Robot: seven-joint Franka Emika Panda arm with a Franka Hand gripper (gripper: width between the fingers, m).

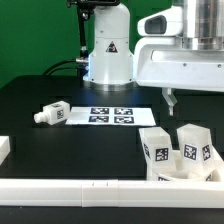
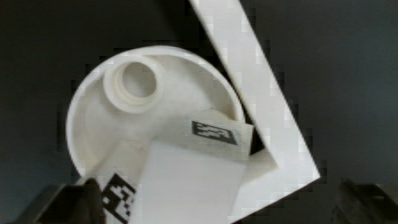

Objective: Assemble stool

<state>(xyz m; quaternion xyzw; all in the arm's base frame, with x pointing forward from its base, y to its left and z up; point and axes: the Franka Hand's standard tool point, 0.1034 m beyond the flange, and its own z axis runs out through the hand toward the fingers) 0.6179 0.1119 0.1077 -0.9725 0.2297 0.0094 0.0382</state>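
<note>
**Open gripper hangs over the part-built stool**

The gripper [image 1: 170,99] hangs above the black table [image 1: 60,150] with its jaws spread wide and nothing between them. In the wrist view its dark fingers [image 2: 75,205] show at the picture's border, well apart.

Below it lies the stool's round seat [image 2: 98,125], near the table's corner on the exterior view's right, close to the edge nearest that camera. On the seat stand tagged white legs: one [image 1: 157,150] towards the exterior view's left, another [image 1: 194,148] just beside it. The wrist view shows a round raised socket [image 2: 139,80] on the seat with nothing in it.

A long white rail [image 1: 100,190] runs along the table's near edge. The seat sits just beside it, though I cannot tell whether they touch.

A third leg [image 1: 52,114] lies on its side, well apart from the seat, near the marker board [image 1: 110,115] at the table's middle. The arm's white base [image 1: 108,55] stands at the far edge.
</note>
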